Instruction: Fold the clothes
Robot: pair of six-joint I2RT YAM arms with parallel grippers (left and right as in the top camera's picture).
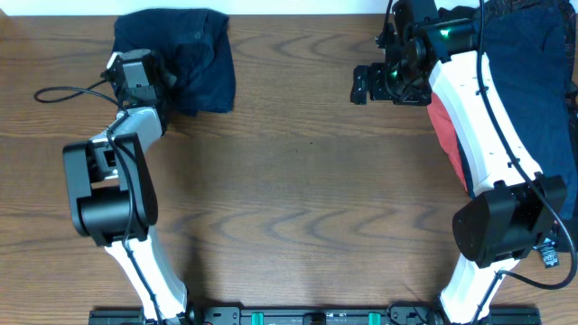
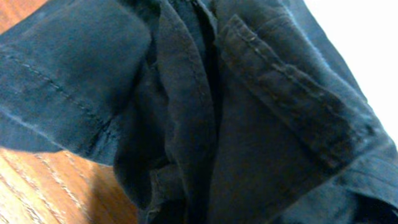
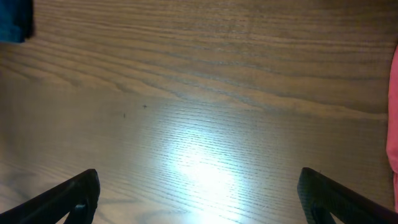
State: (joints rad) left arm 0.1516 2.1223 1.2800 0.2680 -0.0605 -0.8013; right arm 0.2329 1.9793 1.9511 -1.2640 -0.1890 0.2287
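A bunched dark navy garment (image 1: pixel 194 54) lies at the table's far left. My left gripper (image 1: pixel 170 81) is at its near left edge. The left wrist view is filled with navy cloth (image 2: pixel 249 124), its folds and seams close up, and the fingers are hidden. A pile of navy clothes (image 1: pixel 533 72) lies at the far right with a coral-red piece (image 1: pixel 442 126) at its left edge, partly under my right arm. My right gripper (image 1: pixel 363 88) hovers left of that pile over bare wood, open and empty (image 3: pixel 199 193). The coral-red edge shows at the right wrist view's border (image 3: pixel 393 112).
The wooden table (image 1: pixel 298 199) spans the whole view. A black cable (image 1: pixel 68 90) runs from the left wrist toward the left edge. Both arm bases stand at the near edge. A blue cloth corner (image 3: pixel 12 18) shows at the top left of the right wrist view.
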